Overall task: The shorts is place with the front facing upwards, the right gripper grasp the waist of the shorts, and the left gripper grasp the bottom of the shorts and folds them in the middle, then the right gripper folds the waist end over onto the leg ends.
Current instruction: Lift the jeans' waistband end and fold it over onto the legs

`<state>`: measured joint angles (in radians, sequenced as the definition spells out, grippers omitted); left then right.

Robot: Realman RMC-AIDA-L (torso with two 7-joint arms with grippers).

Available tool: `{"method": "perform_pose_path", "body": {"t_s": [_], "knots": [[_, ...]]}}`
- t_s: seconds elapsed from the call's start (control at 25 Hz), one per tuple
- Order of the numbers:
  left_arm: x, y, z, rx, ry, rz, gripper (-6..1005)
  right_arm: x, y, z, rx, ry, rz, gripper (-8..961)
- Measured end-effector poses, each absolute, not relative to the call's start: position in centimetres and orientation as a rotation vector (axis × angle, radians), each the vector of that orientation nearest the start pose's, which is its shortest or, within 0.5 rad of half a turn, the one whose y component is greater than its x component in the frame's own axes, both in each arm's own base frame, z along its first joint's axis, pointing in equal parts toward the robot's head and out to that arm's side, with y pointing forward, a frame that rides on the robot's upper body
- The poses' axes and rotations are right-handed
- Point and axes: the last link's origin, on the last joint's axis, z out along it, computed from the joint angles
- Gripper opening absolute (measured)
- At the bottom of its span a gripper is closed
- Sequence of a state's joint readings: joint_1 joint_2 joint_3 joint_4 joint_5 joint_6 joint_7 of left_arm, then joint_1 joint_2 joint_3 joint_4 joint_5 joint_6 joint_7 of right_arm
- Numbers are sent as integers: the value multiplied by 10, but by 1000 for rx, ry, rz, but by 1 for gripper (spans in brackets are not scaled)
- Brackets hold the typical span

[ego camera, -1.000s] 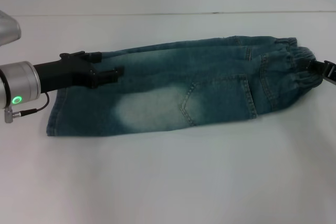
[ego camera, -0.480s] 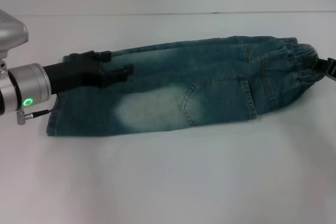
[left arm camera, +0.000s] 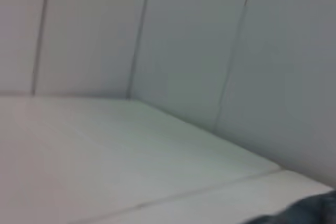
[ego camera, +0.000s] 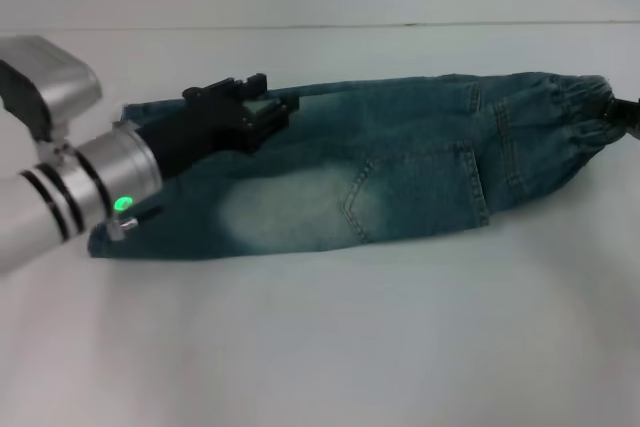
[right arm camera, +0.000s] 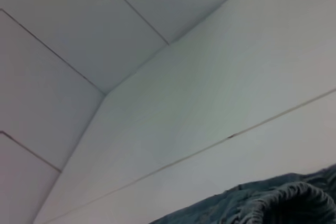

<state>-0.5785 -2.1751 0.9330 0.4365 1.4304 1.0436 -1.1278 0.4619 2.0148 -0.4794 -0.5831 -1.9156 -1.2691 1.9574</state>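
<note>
The shorts (ego camera: 400, 172) lie lengthwise on the white table, a single folded strip with a pale patch in the middle. The leg ends (ego camera: 110, 232) are at the left. The ruffled waist (ego camera: 585, 107) at the far right is drawn to a point, and its gathers also appear in the right wrist view (right arm camera: 294, 200). My left gripper (ego camera: 262, 107) hovers over the upper left part of the denim, its fingers apart with cloth showing between them. Only a black bit of my right gripper (ego camera: 627, 112) shows at the picture's edge, shut on the waist.
The white table (ego camera: 320, 347) stretches in front of the shorts. Pale panelled walls (left arm camera: 184, 35) stand behind it. A corner of denim (left arm camera: 315, 211) shows in the left wrist view.
My left gripper has swung right and toward the back over the shorts, its wrist tilting up. The waist end has barely moved, and my right gripper has shut on it.
</note>
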Motion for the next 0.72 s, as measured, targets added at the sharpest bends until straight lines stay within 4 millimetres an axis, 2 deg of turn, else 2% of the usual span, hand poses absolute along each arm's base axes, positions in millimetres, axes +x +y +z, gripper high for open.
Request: {"method": "perform_pose_path", "body": {"t_s": [0.08,0.24,0.36,0.56,0.72], "knots": [[-239,375,-80,-2249,-616,-782,507,336,345,61,-1940,1513,916,51],[-238,374,-95,-2191,-549,-734,371,327,340,71,-1975,1501,951,51],[-239,372,-99,-2158,-540,-717,269,323,338,73,-2000,1499,967,50],[-237,368,-107,-2143,-568,-726,166,314,334,80,-2065,1480,997,50],[-230,363,-114,-2172,-581,-745,83,297,332,85,-2156,1433,1073,50]]}}
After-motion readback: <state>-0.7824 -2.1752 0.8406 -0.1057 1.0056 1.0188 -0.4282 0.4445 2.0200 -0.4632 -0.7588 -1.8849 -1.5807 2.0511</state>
